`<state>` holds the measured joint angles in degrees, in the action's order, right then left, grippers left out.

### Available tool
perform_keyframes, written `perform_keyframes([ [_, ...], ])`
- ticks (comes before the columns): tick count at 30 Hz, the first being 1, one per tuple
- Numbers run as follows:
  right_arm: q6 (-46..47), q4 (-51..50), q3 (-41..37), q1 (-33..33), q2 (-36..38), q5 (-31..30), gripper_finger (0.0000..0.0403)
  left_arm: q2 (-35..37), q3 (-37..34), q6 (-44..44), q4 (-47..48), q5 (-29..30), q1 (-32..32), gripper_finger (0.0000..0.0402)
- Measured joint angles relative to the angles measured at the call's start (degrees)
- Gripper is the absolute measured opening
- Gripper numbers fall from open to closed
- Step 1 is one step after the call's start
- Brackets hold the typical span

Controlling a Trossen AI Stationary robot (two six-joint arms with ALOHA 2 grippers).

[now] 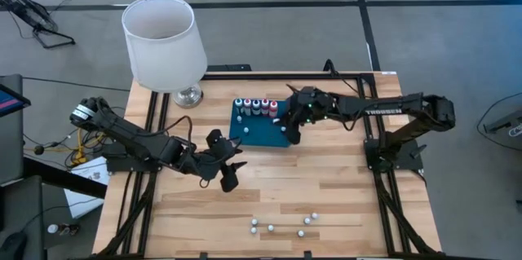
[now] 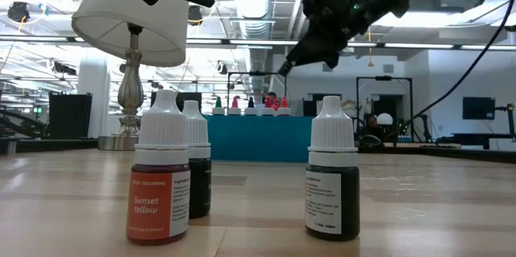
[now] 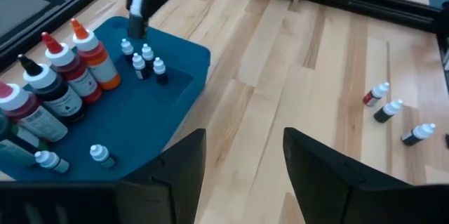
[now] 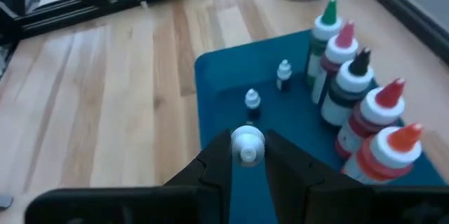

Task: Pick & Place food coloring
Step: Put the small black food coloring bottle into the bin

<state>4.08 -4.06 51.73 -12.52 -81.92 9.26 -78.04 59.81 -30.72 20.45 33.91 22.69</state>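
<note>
A dark teal tray (image 1: 259, 132) lies at the middle of the table. A row of larger food coloring bottles (image 1: 254, 107) stands along its far edge, and small white-capped ones (image 3: 144, 61) stand on its floor. My right gripper (image 4: 247, 152) hangs above the tray's right part (image 1: 291, 134), shut on one small bottle. My left gripper (image 1: 231, 178) hovers open over bare wood near the tray's left front corner, nothing between its fingers (image 3: 242, 136). Several more small bottles (image 1: 281, 226) stand or lie near the table's front edge. My right gripper pinches a small food coloring bottle between its two fingers, just below the white cap (image 4: 247, 142). The fingers slant down from the table's right side. The bottle is lifted clear above the tray floor; its body is hidden by the fingers.
A lamp with a white shade (image 1: 163, 41) stands at the table's far left, its metal foot (image 1: 188, 95) beside the tray. Three small bottles (image 2: 159, 176) stand close before the low camera. Bare wood lies between the tray and the front bottles.
</note>
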Motion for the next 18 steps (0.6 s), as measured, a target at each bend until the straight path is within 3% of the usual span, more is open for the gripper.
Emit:
perform_keyframes([
  [5, -2.4, -0.1, 2.4, -1.9, 0.0, 2.4, 0.0061, 0.0, 0.0, 0.1, 0.0, 0.0, -0.9, 0.0182],
  [12, -2.6, -1.8, 7.3, -3.0, -8.3, 2.9, 0.0061, 0.0, 0.0, 0.2, 0.3, -0.2, -2.0, 0.0182],
  [18, -5.7, -10.7, 12.7, -4.1, -13.9, 2.4, 0.0061, 0.0, 0.0, -0.7, 1.5, -1.3, -1.6, 0.0182],
])
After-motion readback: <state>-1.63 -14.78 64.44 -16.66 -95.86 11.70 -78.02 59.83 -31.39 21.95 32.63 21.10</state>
